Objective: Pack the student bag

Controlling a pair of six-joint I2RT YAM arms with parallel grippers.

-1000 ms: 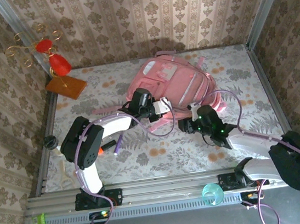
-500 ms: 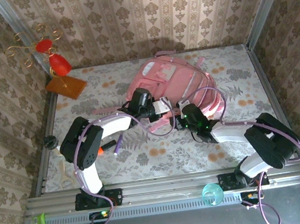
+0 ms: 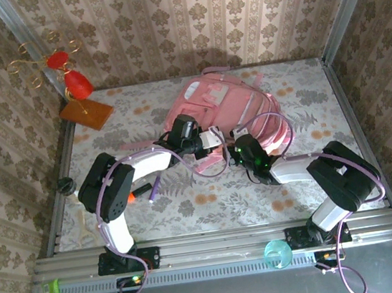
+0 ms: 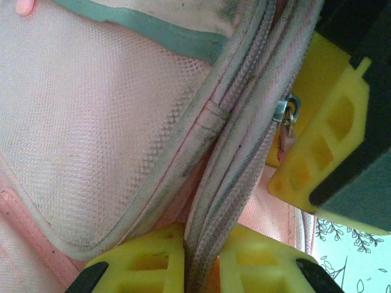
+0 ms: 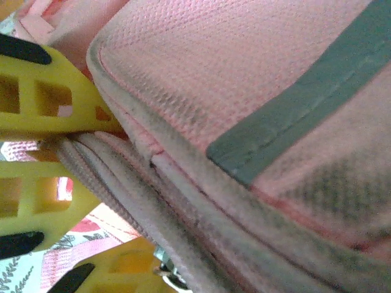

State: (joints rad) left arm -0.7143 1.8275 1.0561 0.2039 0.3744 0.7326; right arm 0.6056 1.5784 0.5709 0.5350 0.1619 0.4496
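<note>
the left arm rises from its base at the lower left of the top view, bends at a raised elbow and stretches flat toward the centre. the left gripper (image 3: 213, 140) there meets the lower edge of the student bag (image 3: 216, 104). the right arm folds back from the lower right, its forearm lying low across the floral table cover (image 3: 188, 198). the right gripper (image 3: 236, 147) sits just beside the left one at the same edge. the bag lies flat in the upper middle of the frame, near the back wall.

in the left wrist view, two yellow ribbed plastic fingers (image 4: 140, 265) at the bottom edge are pinched narrow on the zipper band (image 4: 244, 122). this is a soft, greyish-pink ridge of woven tape running up the frame. a small metal zipper pull (image 4: 287, 113) hangs at the right, touching a finger of the other gripper. the bag's cloth is a fine pink mesh weave with a dull green strip near the top.

in the right wrist view, its yellow fingers (image 5: 43, 97) at the left edge close narrowly around the same doubled zipper band. the band emerges between them and runs toward the lower right.
</note>
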